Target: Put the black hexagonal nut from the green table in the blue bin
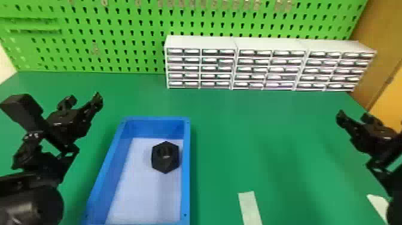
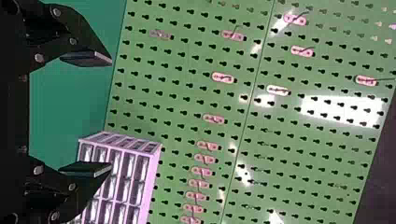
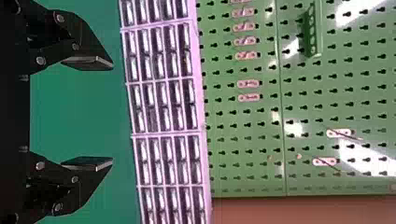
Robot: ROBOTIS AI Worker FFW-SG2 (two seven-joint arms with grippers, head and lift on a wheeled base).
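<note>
In the head view, we find the black hexagonal nut (image 1: 165, 157) lying flat on the pale floor of the blue bin (image 1: 186, 167), toward its far end and close beside its right wall; contact with that wall we cannot confirm from this angle. The bin sits on the green table (image 1: 254, 134). The left gripper (image 1: 84, 98) is left of the bin, well apart from the nut, which lies to its right and nearer the robot. The right gripper (image 1: 353, 116) is at the far right, farther still from the nut. In the left wrist view, we record the left gripper (image 2: 111, 113) with its fingers spread wide. In the right wrist view, the right gripper (image 3: 112, 113) likewise has its fingers well parted.
</note>
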